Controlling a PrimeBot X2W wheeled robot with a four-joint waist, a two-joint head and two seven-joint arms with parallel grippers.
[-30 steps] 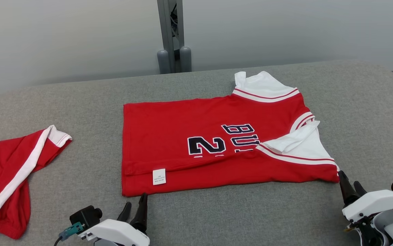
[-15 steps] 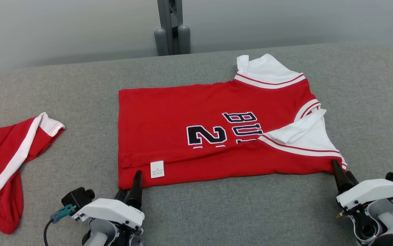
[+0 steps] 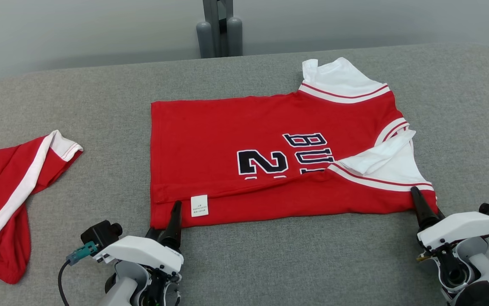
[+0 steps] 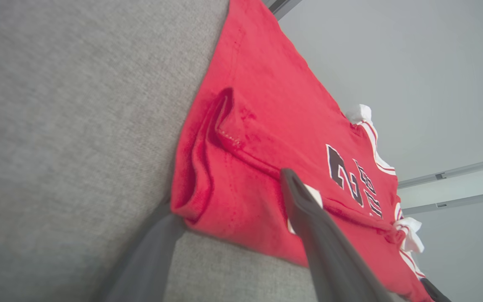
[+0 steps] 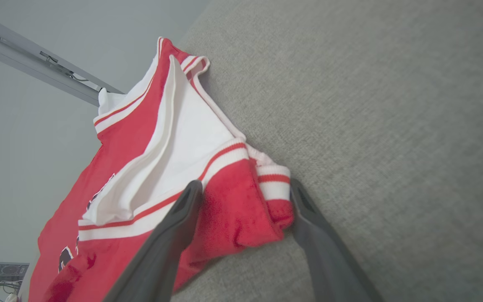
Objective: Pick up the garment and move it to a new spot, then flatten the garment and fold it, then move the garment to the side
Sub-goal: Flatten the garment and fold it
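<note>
The garment [image 3: 248, 127] is a red jersey with white sleeves and dark lettering, lying flat on the grey padded table [image 3: 100, 106] with its lower long edge folded up. At its near left corner sits my left gripper [image 3: 164, 219], jaws apart: one finger rests on top of the hem by the white label and the other goes under the cloth [image 4: 266, 126]. The cloth between them is not pinched in the left wrist view, where the left gripper [image 4: 228, 193] straddles the corner. My right gripper [image 3: 426, 202] is open around the near right sleeve corner [image 5: 241, 209].
A second red piece with a white stripe [image 3: 6, 199] lies at the table's left edge. A grey post [image 3: 219, 25] stands behind the table's far edge. Bare grey surface surrounds the jersey on every side.
The head camera has tilted down. Both grippers have moved forward from just short of the jersey's near edge onto its two near corners.
</note>
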